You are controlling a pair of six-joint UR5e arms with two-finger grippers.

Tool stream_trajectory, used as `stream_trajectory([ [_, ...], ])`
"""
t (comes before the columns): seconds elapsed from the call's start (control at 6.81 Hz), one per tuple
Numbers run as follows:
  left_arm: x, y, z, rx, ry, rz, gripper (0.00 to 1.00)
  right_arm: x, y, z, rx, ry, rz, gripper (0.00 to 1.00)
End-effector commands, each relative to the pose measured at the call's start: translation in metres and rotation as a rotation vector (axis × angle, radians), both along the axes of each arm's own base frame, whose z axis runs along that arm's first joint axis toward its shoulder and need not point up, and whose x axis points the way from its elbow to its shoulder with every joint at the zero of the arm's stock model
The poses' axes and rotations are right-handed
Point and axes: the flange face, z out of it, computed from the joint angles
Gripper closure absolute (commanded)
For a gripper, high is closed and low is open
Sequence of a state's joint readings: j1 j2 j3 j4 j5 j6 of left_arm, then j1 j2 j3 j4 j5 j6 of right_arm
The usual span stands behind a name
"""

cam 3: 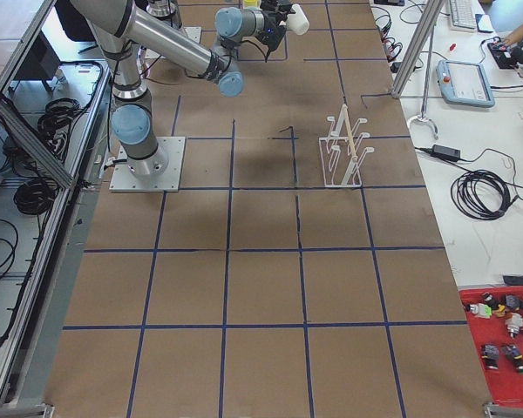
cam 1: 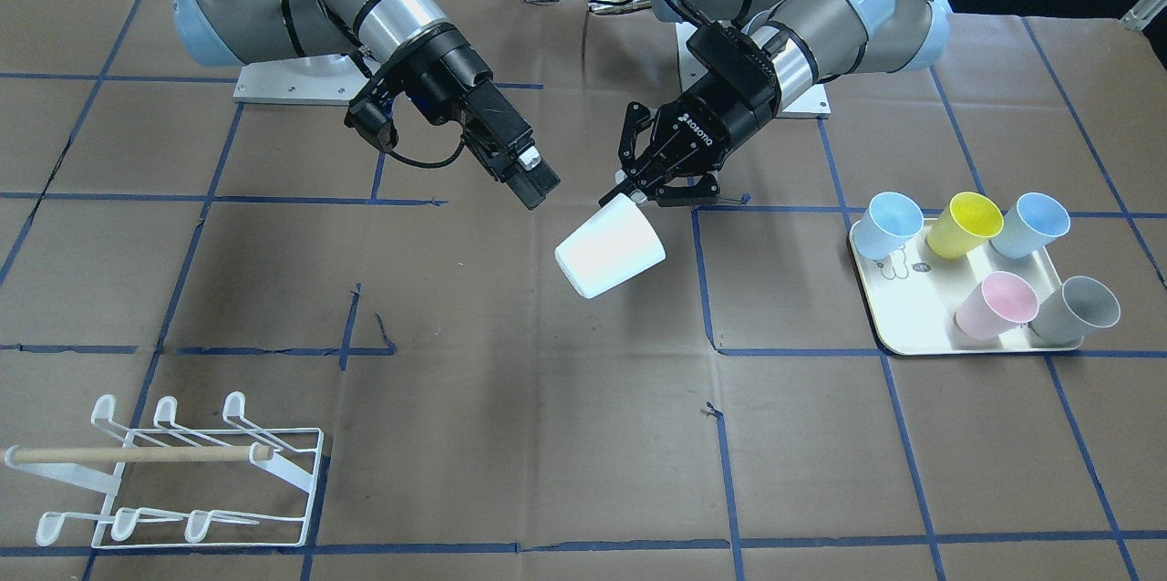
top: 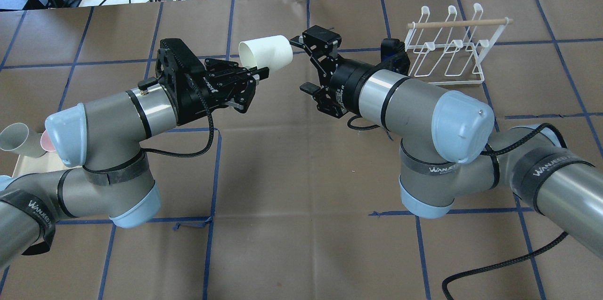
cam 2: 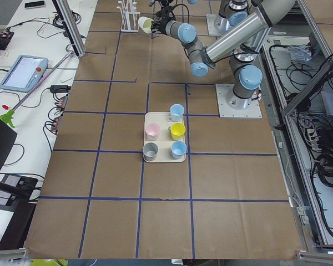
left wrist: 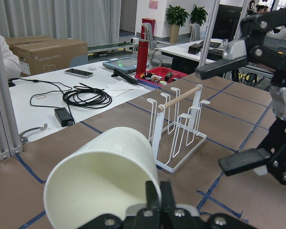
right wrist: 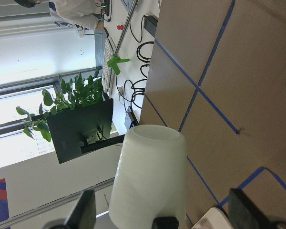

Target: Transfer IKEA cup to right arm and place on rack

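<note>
Front: left gripper (cam 1: 632, 189) pinches cup (cam 1: 611, 250) by its rim, midair above table (cam 1: 547, 435); right gripper (cam 1: 538, 184) near, not touching; rack (cam 1: 137, 453) well apart.
Overhead: right jaws spread, facing the cup's base.
Right wrist: cup ahead, roughly centred. Best to advance square and clamp the body before the left lets go.
Left wrist: rim contact hidden.

White cup (cam 1: 609, 249); table (cam 1: 547, 435) brown paper with blue tape grid. White wire rack (cam 1: 182, 481), pale wood dowel (cam 1: 137, 454). On the cream tray (cam 1: 912, 307): two pale-blue cups (cam 1: 892, 225), a yellow cup (cam 1: 963, 223), a pink cup (cam 1: 996, 304), a grey cup (cam 1: 1078, 309).
</note>
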State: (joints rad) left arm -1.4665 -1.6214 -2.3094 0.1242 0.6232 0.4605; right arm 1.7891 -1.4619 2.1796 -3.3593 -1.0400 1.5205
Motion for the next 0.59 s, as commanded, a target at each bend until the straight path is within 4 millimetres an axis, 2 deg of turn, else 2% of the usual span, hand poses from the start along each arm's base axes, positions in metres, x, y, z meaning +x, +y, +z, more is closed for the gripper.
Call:
stream_trajectory([
  [0.0,0.0,0.0,0.0,0.0,-0.001,0.0,1.0,0.013,-0.01,-0.001,0.021,0.011,0.024,0.04],
  [0.15,0.0,0.0,0.0,0.0,-0.001,0.001,1.0,0.017,-0.026,0.0,0.028,0.01,0.025,0.03],
  [0.44,0.0,0.0,0.0,-0.002,-0.001,0.0,0.99,0.027,-0.046,-0.01,0.045,0.008,0.027,0.03],
])
